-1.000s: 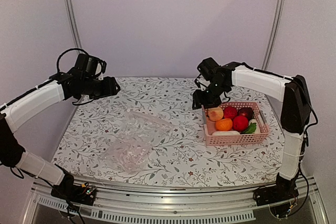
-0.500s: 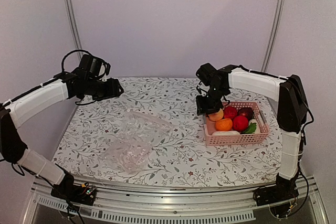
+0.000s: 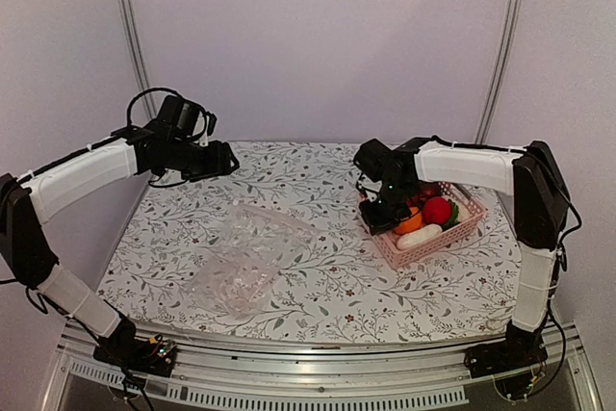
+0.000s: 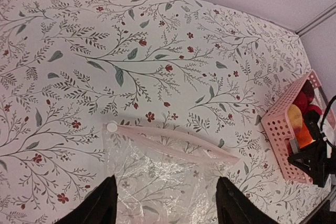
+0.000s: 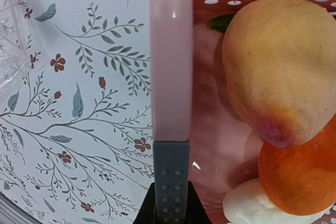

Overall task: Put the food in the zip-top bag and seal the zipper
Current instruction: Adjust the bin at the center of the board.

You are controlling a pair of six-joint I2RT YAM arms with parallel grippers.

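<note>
Pink basket point(image 3: 430, 249): right side of tbl, plastic lattice walls, solid rim. It sits skewed vs the near tbl edge; tilted or just rotated, can't tell from the top view. In the left wrist view its perforated wall faces left.

Tablecloth point(image 3: 318, 180): white w/ grey-green leaf sprigs + small red flowers, covers the whole top.

Walls point(image 3: 318, 45): plain pale lilac panels, far + both sides.

Alu posts: one at far left point(image 3: 128, 26), one at far right point(image 3: 505, 36).

Alu rail point(image 3: 318, 372): runs along the near edge, slotted strip below it.
</note>
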